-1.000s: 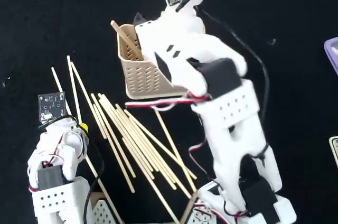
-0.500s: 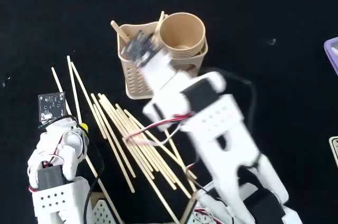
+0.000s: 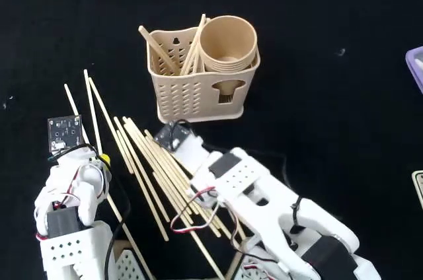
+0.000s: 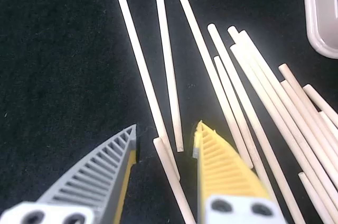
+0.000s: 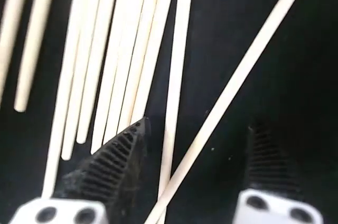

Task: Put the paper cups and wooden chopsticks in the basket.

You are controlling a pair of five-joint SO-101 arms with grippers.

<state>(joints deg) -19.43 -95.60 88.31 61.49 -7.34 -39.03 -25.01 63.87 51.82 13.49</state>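
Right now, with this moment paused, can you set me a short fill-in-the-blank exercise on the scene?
1. The cups stand nested in the ____.
2. The right gripper hangs ____ over loose chopsticks.
3. Those chopsticks lie on the black ____.
4. The left gripper has one grey finger and one ____ one.
Missing words: basket; open; table; yellow.
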